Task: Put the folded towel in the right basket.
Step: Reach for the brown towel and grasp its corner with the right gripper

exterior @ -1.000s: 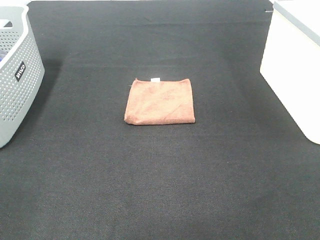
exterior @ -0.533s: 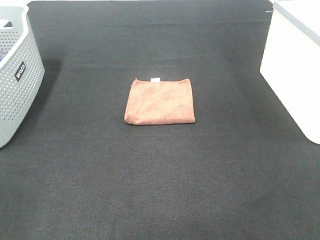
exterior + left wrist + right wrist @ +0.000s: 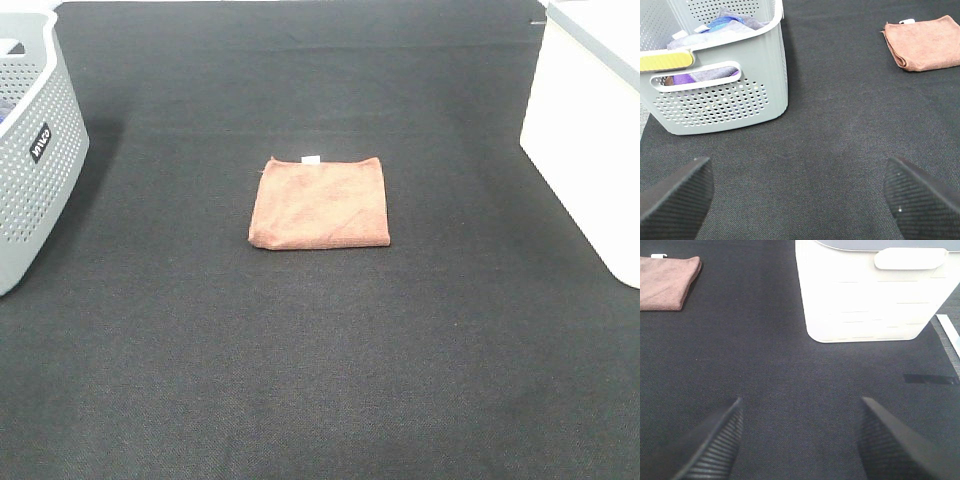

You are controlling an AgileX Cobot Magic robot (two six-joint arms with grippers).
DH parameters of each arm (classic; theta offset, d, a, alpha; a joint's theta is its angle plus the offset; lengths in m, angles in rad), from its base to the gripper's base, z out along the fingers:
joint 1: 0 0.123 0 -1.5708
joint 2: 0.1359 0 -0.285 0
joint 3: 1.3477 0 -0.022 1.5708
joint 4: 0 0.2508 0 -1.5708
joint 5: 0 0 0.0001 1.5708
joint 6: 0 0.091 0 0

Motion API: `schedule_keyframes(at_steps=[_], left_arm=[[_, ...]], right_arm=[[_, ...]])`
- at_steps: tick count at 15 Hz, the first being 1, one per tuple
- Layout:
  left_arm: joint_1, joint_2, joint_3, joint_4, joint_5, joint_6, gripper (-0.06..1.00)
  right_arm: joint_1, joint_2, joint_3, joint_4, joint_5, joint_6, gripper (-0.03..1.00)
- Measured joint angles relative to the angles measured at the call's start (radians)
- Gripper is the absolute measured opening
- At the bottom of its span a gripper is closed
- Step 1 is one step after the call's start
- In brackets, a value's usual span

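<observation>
A brown folded towel (image 3: 320,203) with a small white tag lies flat on the black mat, in the middle of the exterior view. It also shows in the left wrist view (image 3: 925,42) and the right wrist view (image 3: 667,282). The right basket (image 3: 590,130) is white and stands at the right edge; the right wrist view shows its wall (image 3: 870,295). My left gripper (image 3: 797,195) is open and empty above the mat, near the grey basket. My right gripper (image 3: 800,440) is open and empty, in front of the white basket. Neither arm shows in the exterior view.
A grey perforated basket (image 3: 35,160) stands at the left edge, holding several cloths, as the left wrist view (image 3: 715,75) shows. A black mat (image 3: 320,350) covers the table.
</observation>
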Motion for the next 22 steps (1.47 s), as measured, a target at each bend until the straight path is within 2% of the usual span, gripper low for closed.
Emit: schedule_keyframes(at_steps=[22], left_arm=[[0.000,0.000,0.000,0.000,0.000,0.000,0.87]], right_arm=[[0.000,0.000,0.000,0.000,0.000,0.000,0.62]])
